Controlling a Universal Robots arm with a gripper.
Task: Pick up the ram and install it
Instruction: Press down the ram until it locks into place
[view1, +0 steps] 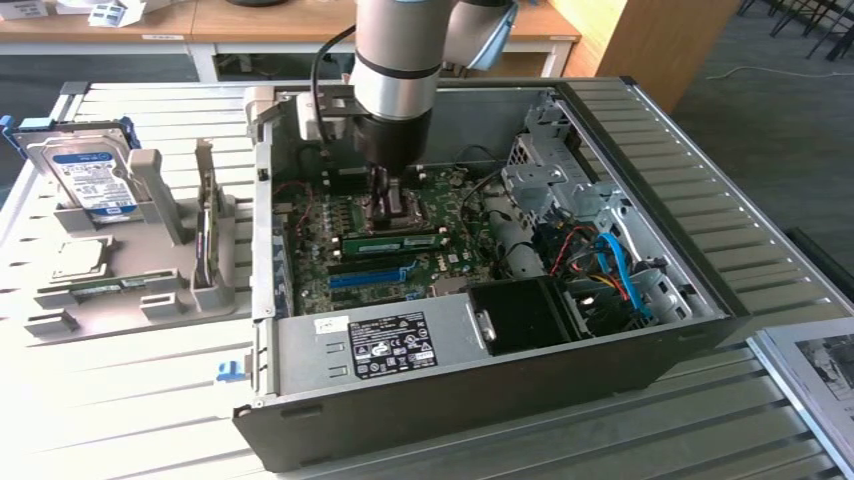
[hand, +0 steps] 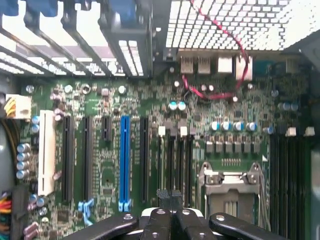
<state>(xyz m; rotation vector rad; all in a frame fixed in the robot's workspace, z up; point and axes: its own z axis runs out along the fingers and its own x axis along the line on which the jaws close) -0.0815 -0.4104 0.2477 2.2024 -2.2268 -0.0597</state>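
Motherboard (view1: 387, 255) of green circuit material lies at the bottom of the open black-and-grey metal computer case (view1: 667, 250), which sits on the slatted pale counter (view1: 120, 400). Reaching down into the case is the silver-and-grey robot arm (view1: 396, 60), its dark tool (view1: 384, 200) low over the board, just beyond the green ram (view1: 394, 243). That ram, a thin, long stick with dark chips and a pale label, stands on edge in a slot on the board near the long blue slot (view1: 370, 277), which sits a little closer to the silver-grey power supply with the black label (view1: 394, 345). In the wrist view the tool (hand: 171, 220) shows its black fingers (hand: 160, 225) drawn together with a narrow dark piece between their tips, and whether anything is gripped there I cannot tell. The same view shows the blue slot (hand: 124, 165) running among black slots, and the silver processor socket (hand: 231, 187) beside them. Towards the exterior view's left, outside the case, a grey plastic holder (view1: 134, 290) stands on the counter carrying a silver hard drive with a blue-and-white label (view1: 91, 180).
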